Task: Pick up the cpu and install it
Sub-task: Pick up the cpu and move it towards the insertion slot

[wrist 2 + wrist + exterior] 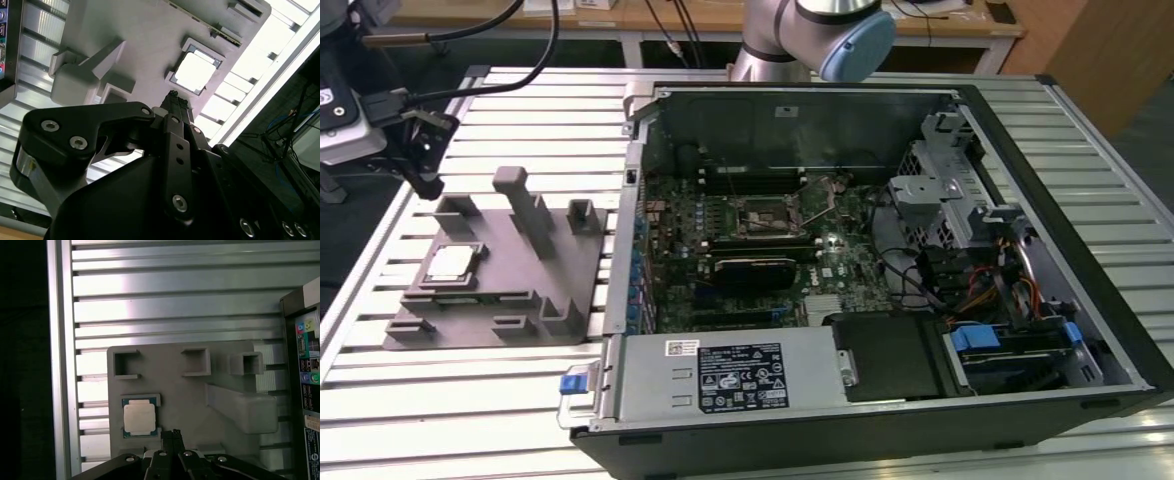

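The cpu (139,418) lies flat in a square recess of the grey block (190,400) on the counter (175,300). The hand (172,436) hovers near it, fingers pressed together and empty.

A grey fixture block (507,265) lay on the slatted metal table (454,400). An open computer case (854,125) stood just beside it.

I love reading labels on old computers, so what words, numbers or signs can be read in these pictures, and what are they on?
None can be read for certain.
Black label on the power supply: print too small to read.
White sticker inside the computer case: too small.
Port labels in the first wrist view: blurred.
cpu lid: no legible marking.
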You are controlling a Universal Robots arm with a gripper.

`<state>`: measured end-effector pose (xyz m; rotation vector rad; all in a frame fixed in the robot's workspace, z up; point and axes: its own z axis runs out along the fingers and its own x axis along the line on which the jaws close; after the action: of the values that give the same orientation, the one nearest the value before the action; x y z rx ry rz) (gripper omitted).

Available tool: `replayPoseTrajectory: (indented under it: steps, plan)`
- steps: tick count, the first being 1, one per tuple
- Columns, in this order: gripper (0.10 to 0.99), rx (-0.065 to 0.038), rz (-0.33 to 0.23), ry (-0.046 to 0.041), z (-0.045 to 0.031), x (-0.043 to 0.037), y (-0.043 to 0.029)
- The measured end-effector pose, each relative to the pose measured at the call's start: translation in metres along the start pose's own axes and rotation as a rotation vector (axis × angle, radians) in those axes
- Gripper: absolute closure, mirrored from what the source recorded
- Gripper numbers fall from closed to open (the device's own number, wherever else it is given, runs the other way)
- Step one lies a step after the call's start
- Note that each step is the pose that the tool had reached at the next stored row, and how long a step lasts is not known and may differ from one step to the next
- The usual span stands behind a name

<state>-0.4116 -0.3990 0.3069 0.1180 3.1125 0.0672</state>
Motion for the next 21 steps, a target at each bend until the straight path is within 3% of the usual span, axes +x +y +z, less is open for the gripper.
replayPoseTrajectory:
  steps: [21]
  plan:
    - [0.98, 0.0, 0.0, 0.0, 0.0066, 0.0051, -0.0007]
